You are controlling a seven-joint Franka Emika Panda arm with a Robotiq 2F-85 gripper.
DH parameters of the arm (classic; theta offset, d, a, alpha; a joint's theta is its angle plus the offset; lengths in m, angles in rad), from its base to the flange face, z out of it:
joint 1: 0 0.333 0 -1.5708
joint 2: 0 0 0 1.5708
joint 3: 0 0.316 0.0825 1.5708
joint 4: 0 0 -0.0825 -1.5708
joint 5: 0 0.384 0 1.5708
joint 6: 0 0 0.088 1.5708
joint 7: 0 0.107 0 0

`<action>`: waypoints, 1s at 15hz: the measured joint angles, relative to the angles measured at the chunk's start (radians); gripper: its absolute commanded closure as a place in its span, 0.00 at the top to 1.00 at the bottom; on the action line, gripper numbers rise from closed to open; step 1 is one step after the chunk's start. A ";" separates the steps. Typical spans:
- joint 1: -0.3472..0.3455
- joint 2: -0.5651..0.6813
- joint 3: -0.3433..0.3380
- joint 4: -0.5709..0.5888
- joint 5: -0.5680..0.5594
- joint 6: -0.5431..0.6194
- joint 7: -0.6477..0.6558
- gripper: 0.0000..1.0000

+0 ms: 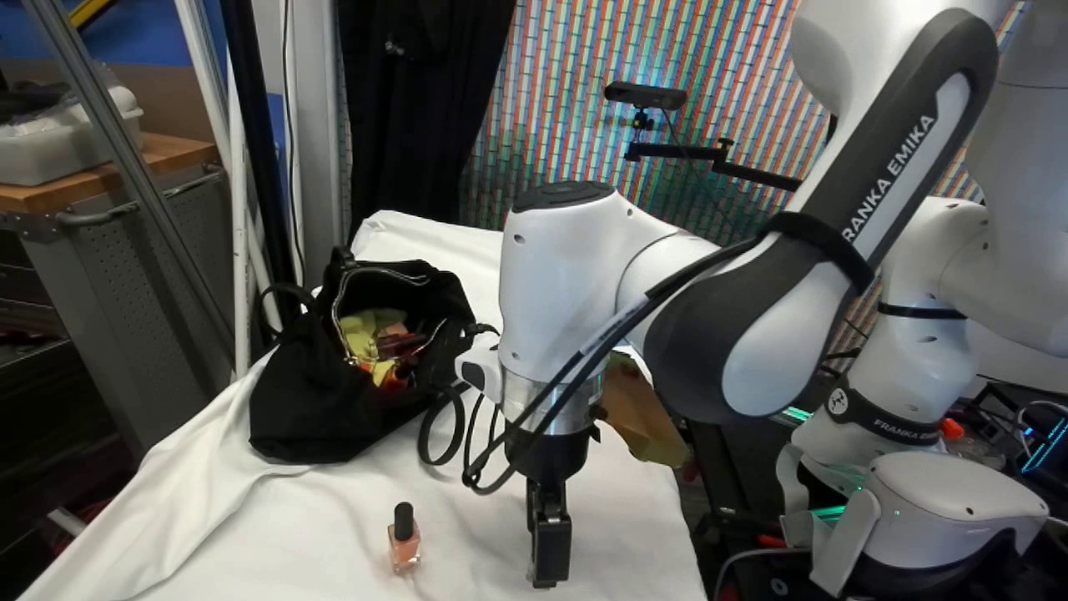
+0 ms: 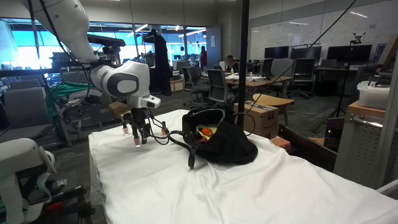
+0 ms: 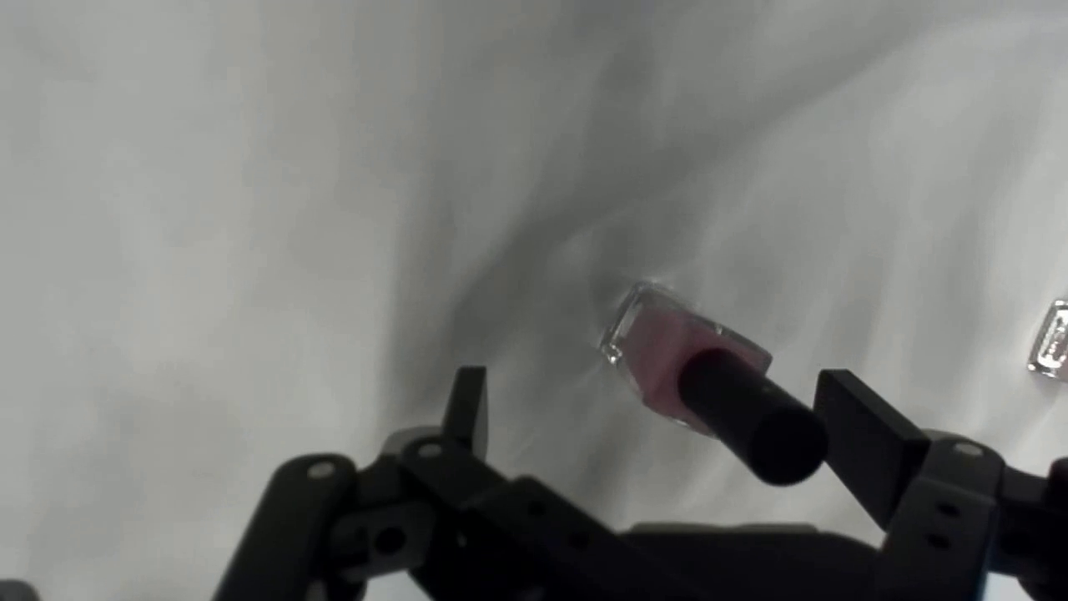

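My gripper (image 3: 652,377) is open, pointing down over the white cloth. Between its fingers in the wrist view stands a pink nail polish bottle (image 3: 659,355) with a black cap (image 3: 751,417). The cap is close to the right finger; I cannot tell whether they touch. This bottle also shows in an exterior view (image 2: 137,142), beside the gripper (image 2: 141,137). In an exterior view the gripper (image 1: 549,576) has a peach bottle (image 1: 405,547) with a black cap standing apart from it. Another pink bottle (image 2: 125,132) stands nearby. Part of a bottle (image 3: 1051,342) shows at the wrist view's right edge.
A black bag (image 1: 334,417) lies open on the cloth-covered table (image 2: 199,189), with yellow, red and orange items inside; its strap loops near the gripper. A brown box (image 1: 638,409) is behind the arm. A metal post and a cabinet (image 1: 142,292) stand beside the table.
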 measured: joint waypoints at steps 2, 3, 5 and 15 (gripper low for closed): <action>0.017 0.002 -0.002 -0.020 -0.042 0.038 0.045 1.00; 0.026 0.003 -0.005 -0.030 -0.063 0.057 0.067 1.00; 0.042 0.010 -0.014 -0.046 -0.107 0.098 0.106 1.00; 0.103 0.021 -0.081 -0.050 -0.254 0.175 0.220 1.00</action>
